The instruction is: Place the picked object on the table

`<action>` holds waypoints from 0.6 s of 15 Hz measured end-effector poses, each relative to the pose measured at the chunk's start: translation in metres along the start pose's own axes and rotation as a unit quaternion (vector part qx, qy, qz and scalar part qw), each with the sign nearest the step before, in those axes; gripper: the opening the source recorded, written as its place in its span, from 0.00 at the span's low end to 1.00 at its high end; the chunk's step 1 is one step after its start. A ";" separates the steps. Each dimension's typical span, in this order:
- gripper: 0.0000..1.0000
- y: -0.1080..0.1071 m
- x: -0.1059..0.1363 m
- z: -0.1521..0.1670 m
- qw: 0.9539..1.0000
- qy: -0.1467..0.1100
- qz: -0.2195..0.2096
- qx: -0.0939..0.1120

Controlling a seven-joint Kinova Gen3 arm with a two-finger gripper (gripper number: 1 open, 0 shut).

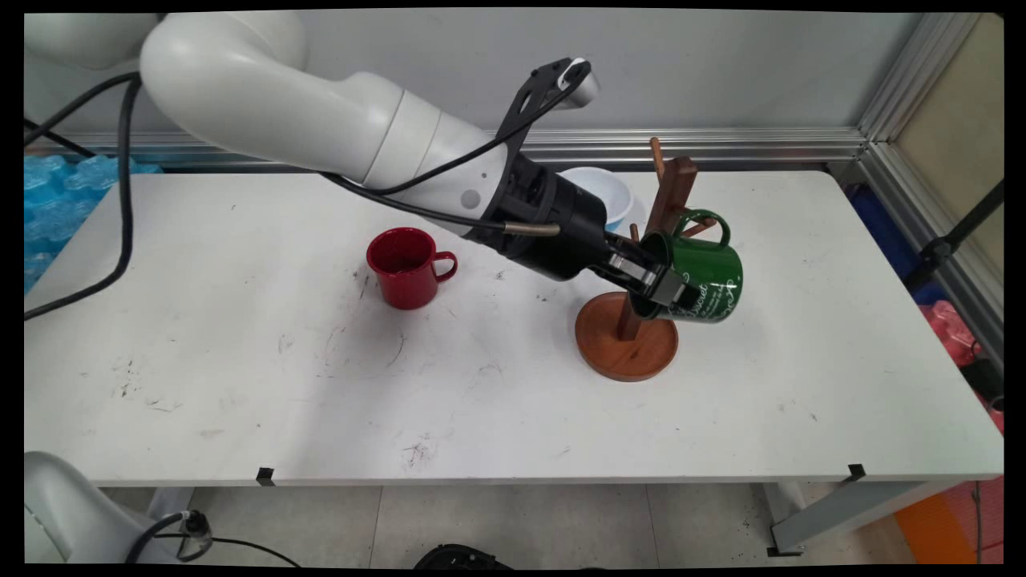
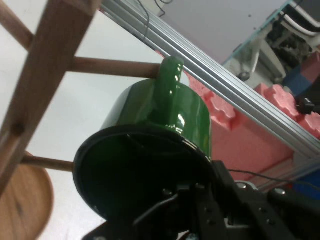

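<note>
From the main view, the hand [image 1: 659,287] is clamped on the rim of a green mug [image 1: 705,276], one finger inside the mouth and one outside, holding it on its side clear of the white counter [image 1: 240,385]. The mug's handle sits at the tip of a peg on the wooden mug tree [image 1: 641,264], whose round base [image 1: 627,336] lies just below the mug. Judging from how things lie, the mug is at the rack but not hanging by itself: the hand has not let go, and whether the handle is fully over the peg I cannot tell from here. A red mug [image 1: 407,268] stands upright on the counter, well apart to the left, and a white bowl [image 1: 603,192] sits behind the arm near the back edge. The arm reaches in from the upper left, sloping down to the right, with the wrist turned so the mug's mouth faces back toward it.

In the hand view, the mug's dark opening [image 2: 142,175] fills the lower middle, with the hand's linkage gripping its rim at the bottom. The green handle [image 2: 167,90] points up and meets the end of a wooden peg [image 2: 112,67] that juts from the tree's upright post [image 2: 45,75]; it touches or slightly overlaps the tip. A lower peg and part of the base show at left
</note>
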 end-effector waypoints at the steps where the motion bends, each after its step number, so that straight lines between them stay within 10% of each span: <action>1: 0.00 0.002 -0.001 -0.001 1.000 -0.001 0.000 -0.002; 9: 0.00 0.020 -0.009 -0.013 1.000 -0.013 0.010 -0.018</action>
